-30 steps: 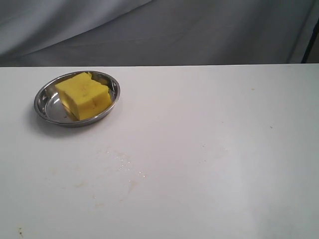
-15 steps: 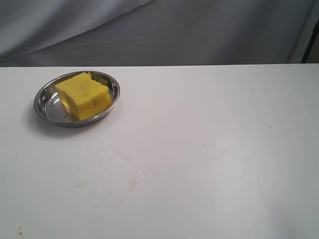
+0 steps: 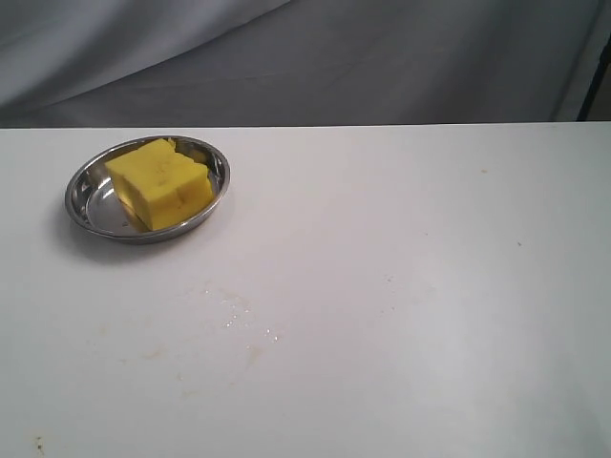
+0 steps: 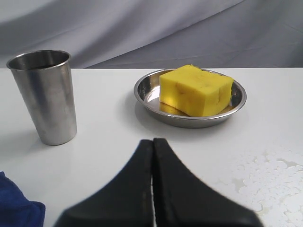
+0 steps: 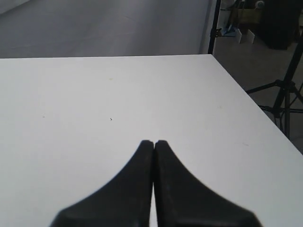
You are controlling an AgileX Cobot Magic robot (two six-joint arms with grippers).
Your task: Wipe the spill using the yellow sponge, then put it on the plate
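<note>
One yellow sponge [image 3: 159, 181] lies in one plate [image 3: 94, 212] near one steel cup [image 4: 43, 97].

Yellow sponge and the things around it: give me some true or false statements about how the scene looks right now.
1. The yellow sponge lies in the plate. True.
2. A glossy amber puddle sits on the table. False: only faint stains and tiny droplets show there.
3. The steel cup lies on its side. False: it stands upright, apart from the plate.
4. Both arms' jaws are shut and hold nothing. True.
5. A blue cloth shows at the edge of the left wrist view. True.
</note>
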